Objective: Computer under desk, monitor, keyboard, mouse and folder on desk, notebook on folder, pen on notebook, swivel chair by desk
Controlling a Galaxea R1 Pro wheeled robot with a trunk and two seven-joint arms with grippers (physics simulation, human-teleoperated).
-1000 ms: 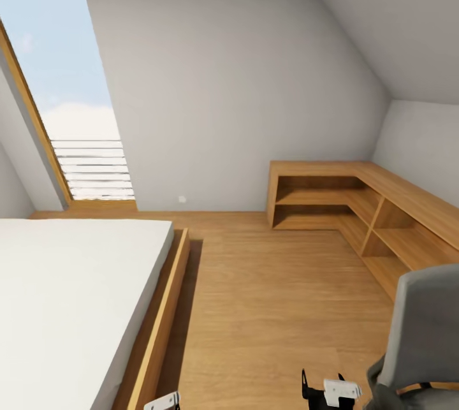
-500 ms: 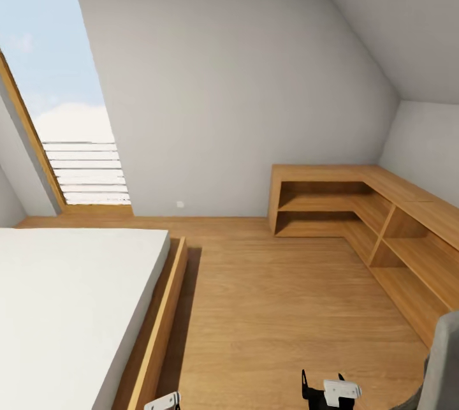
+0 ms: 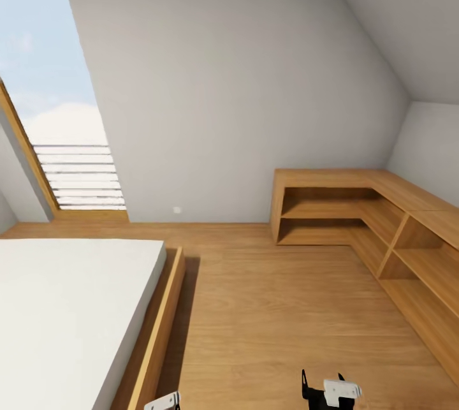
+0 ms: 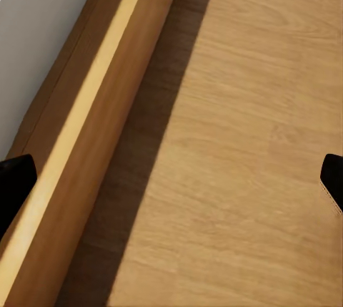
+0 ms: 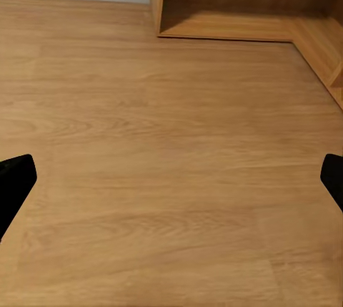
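Robot on its way across the bedroom floor (image 3: 280, 308)

Both grippers (fingers spread, empty) hang low; best turn steadily until the desk appears, clearing the bed (image 3: 70, 308).

White-mattressed bed (image 3: 64, 314) in wooden frame at left. Wood floor (image 3: 274, 327) centre. L-shaped wooden shelf unit (image 3: 363, 219) along right-hand corner. Slanted window (image 3: 51, 91) upper left. Right pincer (image 3: 322, 391) at lower edge.

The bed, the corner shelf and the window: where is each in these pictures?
bed (image 3: 64, 308): head view, on the white mattress top.
corner shelf (image 3: 331, 178): head view, on its wooden top board.
window (image 3: 44, 65): head view, on the glass showing sky.
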